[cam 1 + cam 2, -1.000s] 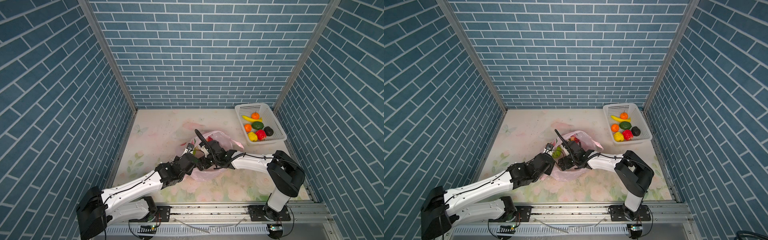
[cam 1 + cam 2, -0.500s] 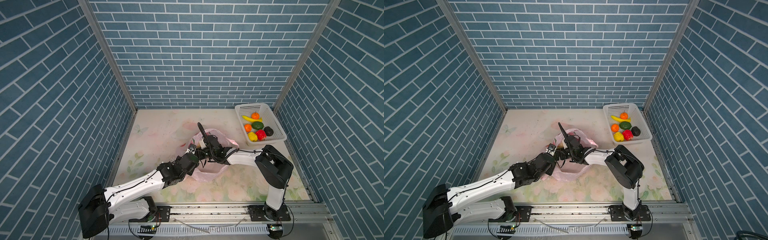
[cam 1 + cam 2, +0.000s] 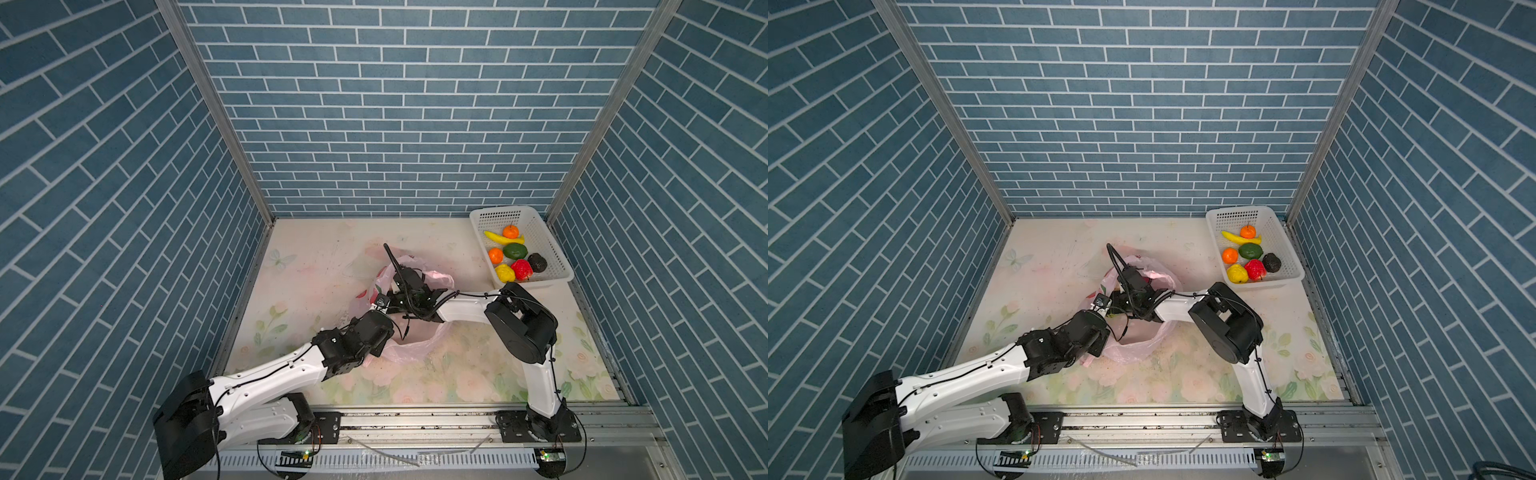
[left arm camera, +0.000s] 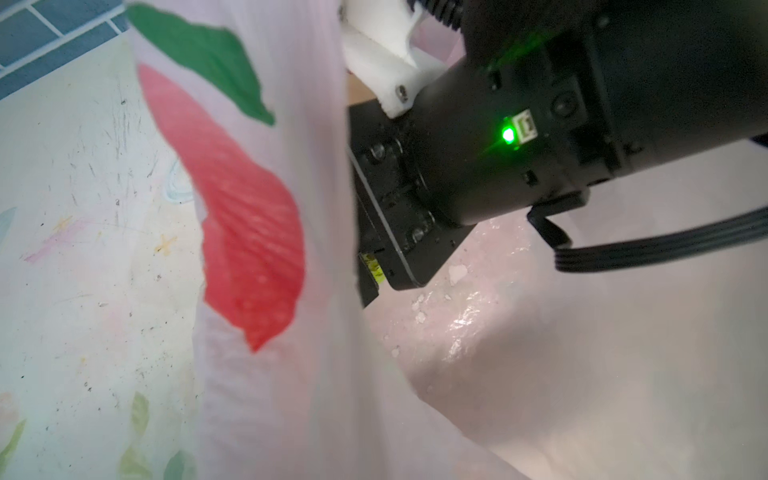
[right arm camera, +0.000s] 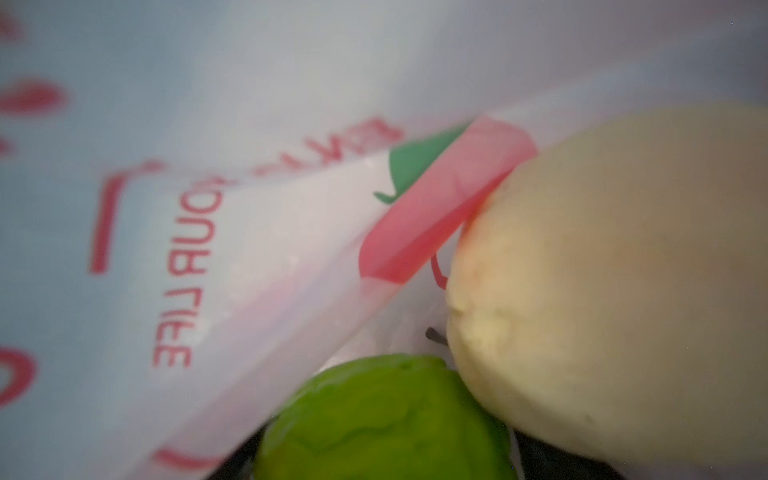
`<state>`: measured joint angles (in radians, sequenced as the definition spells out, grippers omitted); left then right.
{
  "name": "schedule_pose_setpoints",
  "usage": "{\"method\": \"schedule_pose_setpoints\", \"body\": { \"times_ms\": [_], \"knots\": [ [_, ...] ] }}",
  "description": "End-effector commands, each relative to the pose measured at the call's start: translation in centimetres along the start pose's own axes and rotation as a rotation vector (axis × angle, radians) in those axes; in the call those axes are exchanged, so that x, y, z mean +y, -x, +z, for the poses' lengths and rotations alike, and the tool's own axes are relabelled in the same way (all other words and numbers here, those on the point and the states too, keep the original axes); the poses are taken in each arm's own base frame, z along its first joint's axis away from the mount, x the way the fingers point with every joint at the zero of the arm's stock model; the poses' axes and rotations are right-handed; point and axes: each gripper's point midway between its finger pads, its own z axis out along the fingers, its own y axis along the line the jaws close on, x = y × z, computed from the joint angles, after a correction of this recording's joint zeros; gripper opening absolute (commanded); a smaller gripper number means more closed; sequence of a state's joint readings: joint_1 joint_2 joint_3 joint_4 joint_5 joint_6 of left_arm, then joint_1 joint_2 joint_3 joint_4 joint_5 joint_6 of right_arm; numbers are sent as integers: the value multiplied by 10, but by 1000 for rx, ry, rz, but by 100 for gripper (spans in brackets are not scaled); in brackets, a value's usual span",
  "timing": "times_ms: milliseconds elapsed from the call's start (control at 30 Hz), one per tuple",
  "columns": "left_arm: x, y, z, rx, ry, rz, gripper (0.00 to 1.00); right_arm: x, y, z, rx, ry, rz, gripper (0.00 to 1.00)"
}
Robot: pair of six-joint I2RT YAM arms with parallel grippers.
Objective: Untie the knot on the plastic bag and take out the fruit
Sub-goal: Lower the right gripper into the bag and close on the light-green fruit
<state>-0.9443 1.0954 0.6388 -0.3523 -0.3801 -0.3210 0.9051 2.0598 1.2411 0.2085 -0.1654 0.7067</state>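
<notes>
Both arms at the plastic bag (image 3: 419, 345), mid-mat, with fruit inside.
In both top views we see the left gripper (image 3: 379, 302) closed at the bag's rim. The right gripper (image 3: 397, 297) is inside the mouth, jaws open wide. The white basket (image 3: 559, 266) holds a banana (image 3: 500, 237), two tangerines (image 3: 510, 231), a green fruit (image 3: 515, 250), a lemon (image 3: 505, 272), an apple (image 3: 522, 269) and a dark fruit (image 3: 538, 262). Left wrist: bag film with red-green print. Right wrist: a cream fruit (image 5: 615, 291) touches a light green fruit (image 5: 386, 415); mirrored red print reads "OUR LIFE".

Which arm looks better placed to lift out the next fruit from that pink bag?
Right. The right claw reaches inside the plastic bag, its camera close on the cream fruit and green fruit. The left claw is shut at the rim, apparently holding it open.
</notes>
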Motion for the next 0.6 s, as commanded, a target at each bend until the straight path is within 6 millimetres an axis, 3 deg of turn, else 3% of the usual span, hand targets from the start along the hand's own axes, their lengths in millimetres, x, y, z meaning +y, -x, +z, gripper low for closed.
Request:
{"method": "schedule_pose_setpoints", "body": {
  "times_ms": [0,233,400,567],
  "knots": [
    [4,-3,-1,0,1,0,0,-3,5,2,9,-40,50,78],
    [3,1,1,-11,0,-1,0,2,4,-9,22,-29,40,61],
    [2,8,1,-22,4,-5,0,12,11,-33,19,-22,-4,60],
    [1,16,3,-35,6,-13,0,17,4,-61,80,-42,-60,60]
  ]
}}
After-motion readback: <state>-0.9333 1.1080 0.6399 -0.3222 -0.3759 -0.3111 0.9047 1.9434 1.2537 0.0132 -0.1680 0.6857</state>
